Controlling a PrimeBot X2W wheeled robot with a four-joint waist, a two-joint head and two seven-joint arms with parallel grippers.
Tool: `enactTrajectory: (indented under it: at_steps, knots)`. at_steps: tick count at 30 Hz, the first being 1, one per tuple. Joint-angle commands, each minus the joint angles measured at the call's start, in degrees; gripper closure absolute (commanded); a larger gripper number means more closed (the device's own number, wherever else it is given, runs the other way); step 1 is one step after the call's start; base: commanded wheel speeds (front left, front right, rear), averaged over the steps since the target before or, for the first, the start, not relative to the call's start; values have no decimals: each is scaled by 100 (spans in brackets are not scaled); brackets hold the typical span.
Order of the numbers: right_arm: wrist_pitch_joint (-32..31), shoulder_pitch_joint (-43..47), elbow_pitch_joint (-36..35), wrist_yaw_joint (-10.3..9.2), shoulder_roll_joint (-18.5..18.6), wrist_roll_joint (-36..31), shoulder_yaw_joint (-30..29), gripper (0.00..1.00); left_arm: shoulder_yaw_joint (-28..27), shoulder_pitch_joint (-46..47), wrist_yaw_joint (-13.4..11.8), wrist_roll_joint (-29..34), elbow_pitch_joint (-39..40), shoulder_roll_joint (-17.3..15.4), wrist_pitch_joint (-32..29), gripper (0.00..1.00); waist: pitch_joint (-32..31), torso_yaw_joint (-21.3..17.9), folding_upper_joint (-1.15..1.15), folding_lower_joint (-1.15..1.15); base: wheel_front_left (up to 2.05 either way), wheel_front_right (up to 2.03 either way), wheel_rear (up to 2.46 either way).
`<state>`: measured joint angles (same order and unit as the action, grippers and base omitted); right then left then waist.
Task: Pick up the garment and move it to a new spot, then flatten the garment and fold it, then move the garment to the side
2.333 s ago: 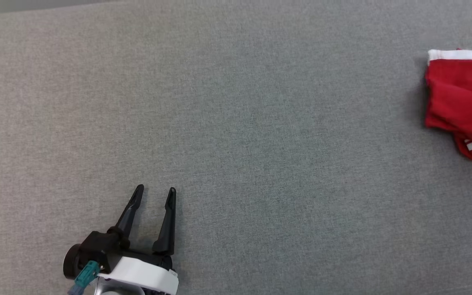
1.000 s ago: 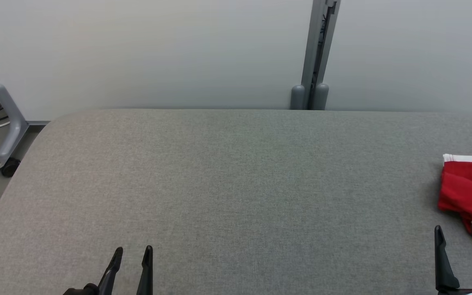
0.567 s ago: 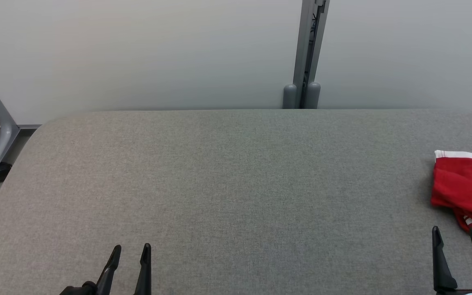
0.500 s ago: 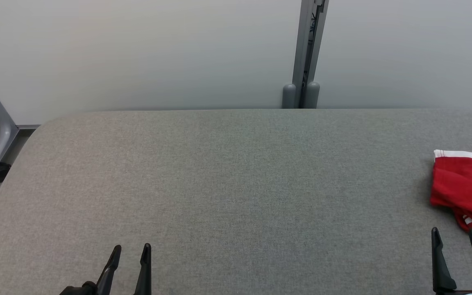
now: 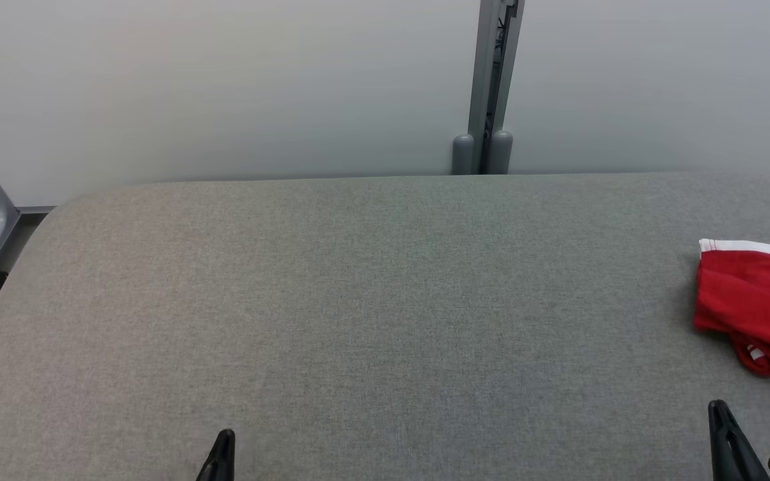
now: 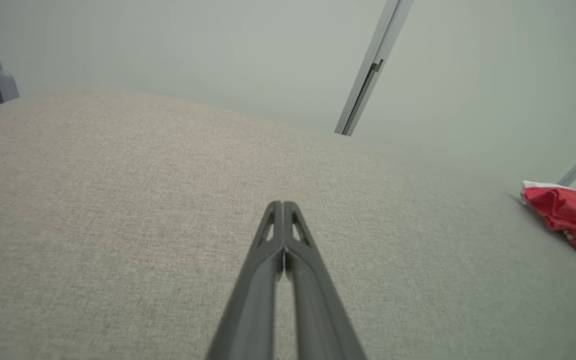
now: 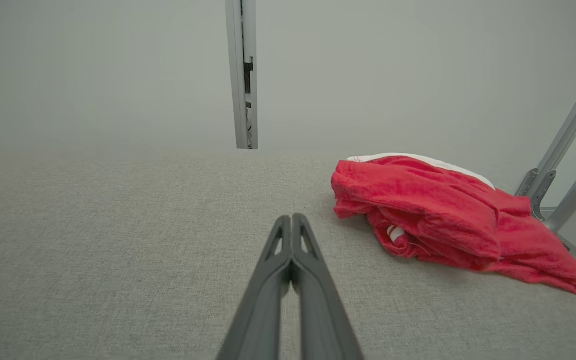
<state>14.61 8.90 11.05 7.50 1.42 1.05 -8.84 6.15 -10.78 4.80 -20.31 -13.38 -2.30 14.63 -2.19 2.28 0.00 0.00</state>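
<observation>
Left gripper (image 6: 283, 206) and right gripper (image 7: 292, 217) were both seen closed and empty, fingers pressed together over the worktop (image 5: 385, 300). The garment (image 7: 448, 215), red with white trim, was bunched near the worktop's right edge, just beyond the right gripper. A pinch on one loose layer was judged likely to drag the heap over that edge. Its full outline and folds were given by the right wrist view; in the head view it was cut by the frame.
</observation>
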Motion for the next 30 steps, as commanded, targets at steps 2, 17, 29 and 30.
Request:
enactTrajectory:
  at_steps: [2,17,29,30]
  knots:
    - [-118,-114,19,0,23,320,-43,100,-37,78,9,-277,43,-13,-67,100,5,-4,0,0,0,0,0]
    - [-493,-377,39,0,54,2093,41,100,-231,422,65,-1708,6,-67,-433,100,33,-32,0,0,0,0,0]
    - [-743,-560,71,0,73,3201,76,100,-362,632,98,-2602,5,-94,-669,100,54,-52,0,0,0,0,0]
    - [-764,-576,74,0,75,3295,78,100,-374,651,101,-2676,5,-96,-691,100,56,-54,0,0,0,0,0]
